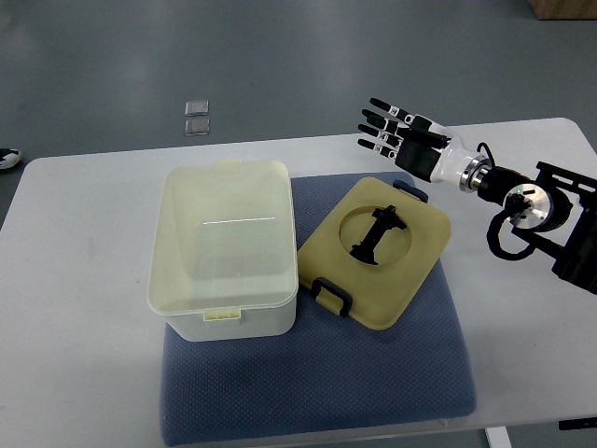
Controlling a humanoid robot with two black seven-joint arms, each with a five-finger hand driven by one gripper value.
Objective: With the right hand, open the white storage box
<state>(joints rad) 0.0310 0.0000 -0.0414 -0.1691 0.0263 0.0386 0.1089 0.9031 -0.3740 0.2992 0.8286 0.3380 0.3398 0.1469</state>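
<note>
Box (224, 247) open on mat (317, 392); lid (378, 252) lies flat beside it, off. My right hand (399, 138) hovers beyond, fingers spread, empty.

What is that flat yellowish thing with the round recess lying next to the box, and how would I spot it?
Start at the white table, then the blue mat on it. Right of the open white storage box, the lid lies flat on the mat. Unlike its neighbours, it is a flat, cream-yellow panel with a round recess crossed by a black handle and black clips at two edges.
</note>
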